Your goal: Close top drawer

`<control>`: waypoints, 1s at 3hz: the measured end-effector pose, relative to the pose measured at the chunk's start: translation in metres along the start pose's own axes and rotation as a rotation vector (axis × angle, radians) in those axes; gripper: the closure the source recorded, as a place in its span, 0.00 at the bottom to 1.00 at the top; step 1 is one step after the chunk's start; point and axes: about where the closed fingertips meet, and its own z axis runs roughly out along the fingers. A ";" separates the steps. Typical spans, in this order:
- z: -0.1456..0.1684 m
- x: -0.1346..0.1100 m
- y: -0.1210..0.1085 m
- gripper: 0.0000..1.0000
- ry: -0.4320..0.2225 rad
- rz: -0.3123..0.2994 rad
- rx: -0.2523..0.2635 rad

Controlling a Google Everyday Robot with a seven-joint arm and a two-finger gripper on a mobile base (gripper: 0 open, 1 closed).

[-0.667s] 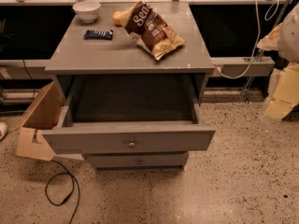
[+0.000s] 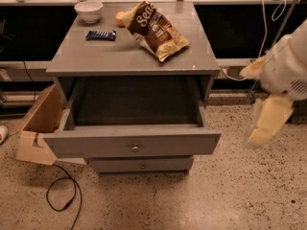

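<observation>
The top drawer (image 2: 132,143) of the grey cabinet (image 2: 129,56) is pulled far out. Its flat front has a small round metal knob (image 2: 135,148) at the centre, and its dark inside (image 2: 136,102) looks empty. A lower drawer (image 2: 141,165) with the same kind of knob is shut beneath it. My gripper (image 2: 266,123) hangs from the white arm (image 2: 288,68) at the right edge. It points down beside the drawer's right end, apart from it and holding nothing.
On the cabinet top lie a brown chip bag (image 2: 156,30), a white bowl (image 2: 88,11) and a dark snack bar (image 2: 101,35). An open cardboard box (image 2: 41,123) stands at the left. A black cable (image 2: 64,195) loops on the speckled floor.
The arm and gripper have moved a little left and down, closer to the drawer's right end. The drawer has not moved.
</observation>
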 end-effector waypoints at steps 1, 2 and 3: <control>0.088 -0.015 0.029 0.00 -0.123 -0.039 -0.129; 0.144 -0.032 0.049 0.00 -0.216 -0.061 -0.215; 0.151 -0.033 0.051 0.00 -0.225 -0.063 -0.224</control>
